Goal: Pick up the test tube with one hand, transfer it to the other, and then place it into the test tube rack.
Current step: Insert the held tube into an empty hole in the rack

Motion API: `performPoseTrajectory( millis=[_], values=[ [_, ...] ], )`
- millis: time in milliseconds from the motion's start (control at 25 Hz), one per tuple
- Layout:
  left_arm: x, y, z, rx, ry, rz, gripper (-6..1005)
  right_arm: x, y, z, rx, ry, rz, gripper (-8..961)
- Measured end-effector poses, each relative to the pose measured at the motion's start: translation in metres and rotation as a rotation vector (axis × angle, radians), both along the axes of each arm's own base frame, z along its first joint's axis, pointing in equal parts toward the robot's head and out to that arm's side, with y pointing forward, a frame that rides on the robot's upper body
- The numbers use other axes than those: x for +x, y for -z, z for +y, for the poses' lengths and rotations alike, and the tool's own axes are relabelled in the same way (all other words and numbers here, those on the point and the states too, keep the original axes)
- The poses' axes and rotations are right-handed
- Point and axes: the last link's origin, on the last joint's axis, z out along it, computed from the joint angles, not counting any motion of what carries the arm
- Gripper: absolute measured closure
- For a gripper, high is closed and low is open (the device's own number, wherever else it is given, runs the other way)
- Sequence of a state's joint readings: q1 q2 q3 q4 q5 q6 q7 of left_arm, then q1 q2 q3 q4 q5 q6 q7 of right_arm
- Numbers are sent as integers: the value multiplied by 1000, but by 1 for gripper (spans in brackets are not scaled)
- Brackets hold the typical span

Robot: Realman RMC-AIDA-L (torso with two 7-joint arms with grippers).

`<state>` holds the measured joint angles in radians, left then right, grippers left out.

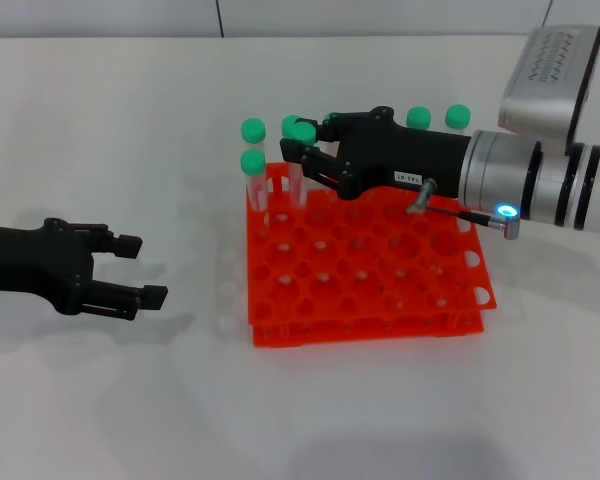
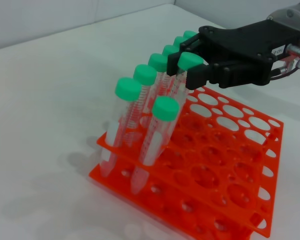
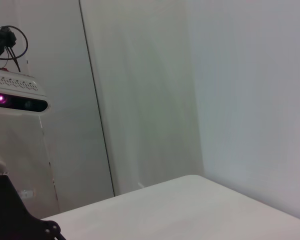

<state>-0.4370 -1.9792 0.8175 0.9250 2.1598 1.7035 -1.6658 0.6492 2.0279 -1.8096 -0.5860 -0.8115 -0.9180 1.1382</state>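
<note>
— Over the far left part of the test tube rack (image 1: 365, 262), what does the right gripper (image 1: 308, 152) hold?
— Its black fingers (image 2: 197, 76) are closed on the test tube (image 2: 182, 75), just under the green cap. The tube hangs tilted above the rack's back row; whether its lower end has entered a hole cannot be told.

— How is that gripper marked?
— A small white number label sits on its black body, and a blue light glows on the silver wrist behind it. The arm reaches in from the right, across the rack's far edge.

— What stands around the held tube?
— Other green-capped tubes (image 2: 125, 125) stand leaning in holes along the rack's far side and left edge, close beside the held one. Two more green caps (image 1: 438, 117) show behind the right gripper's body.

— And the rack itself?
— Bright orange, two-tiered, with a grid of round holes, resting on the white table (image 1: 130, 400). Most holes in the near rows show no tube.

— Where is the left gripper (image 1: 140, 270)?
— Low over the table, well apart from the rack on its left side, fingers spread with nothing between them.
</note>
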Motion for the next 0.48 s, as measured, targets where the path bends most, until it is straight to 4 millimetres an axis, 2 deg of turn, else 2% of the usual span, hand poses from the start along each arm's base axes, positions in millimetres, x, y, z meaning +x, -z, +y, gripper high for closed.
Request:
performPoseTrajectory(
  millis=[480],
  values=[
    [0,-1,0,5,7,-2,129,1,0,-1,-1,2,1,689]
  ],
)
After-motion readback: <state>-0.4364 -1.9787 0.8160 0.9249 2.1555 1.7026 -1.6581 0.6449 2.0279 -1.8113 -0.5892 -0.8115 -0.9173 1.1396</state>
